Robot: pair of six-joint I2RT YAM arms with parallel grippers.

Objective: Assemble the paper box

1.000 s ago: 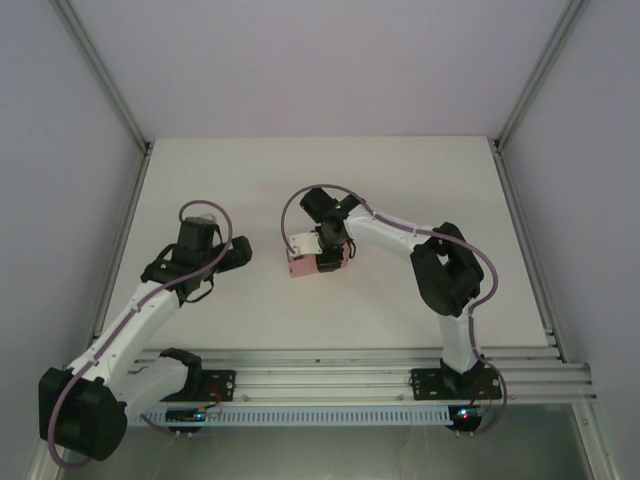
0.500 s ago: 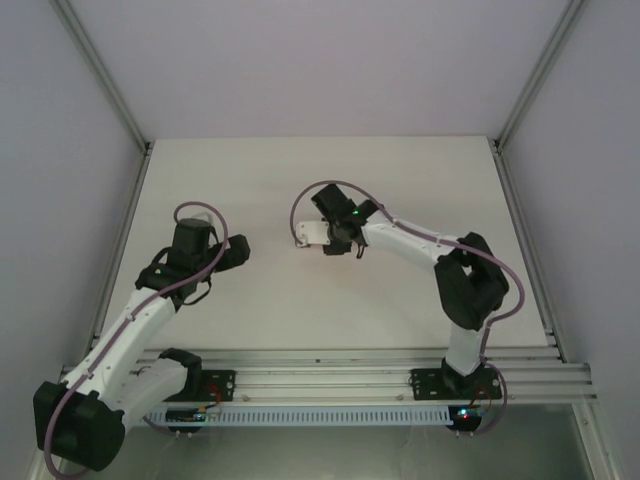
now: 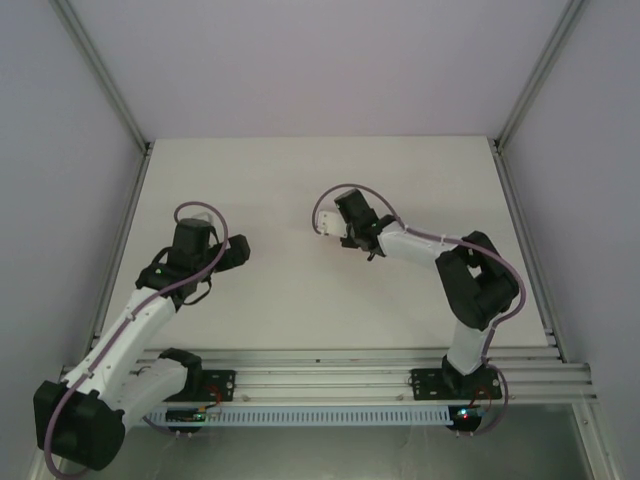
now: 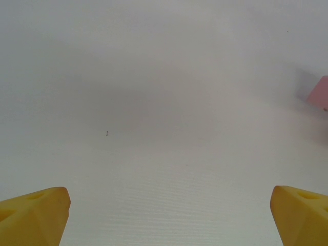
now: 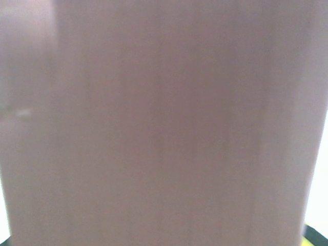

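Change is all on the right side: the right gripper [image 3: 342, 229] has carried the paper box [image 3: 327, 222] from the middle of the table [image 3: 250, 170] toward 12 o'clock and has turned it. The top view now shows hardly any of the box where one second ago it showed pink. In the right wrist view the box [image 5: 164, 123] is a blurred pink surface directly before the camera. The fingers themselves are hidden there, but the box travels with them, so they probably clamp it. The left gripper [image 3: 237, 252] has not moved. Its yellow fingertips [image 4: 36, 212] stand spread wide with nothing between them, and a pink corner of the box [image 4: 320, 93] appears at 3 o'clock of its view. I judge that the right arm is reorienting the box for the next fold, while the left arm waits to help.
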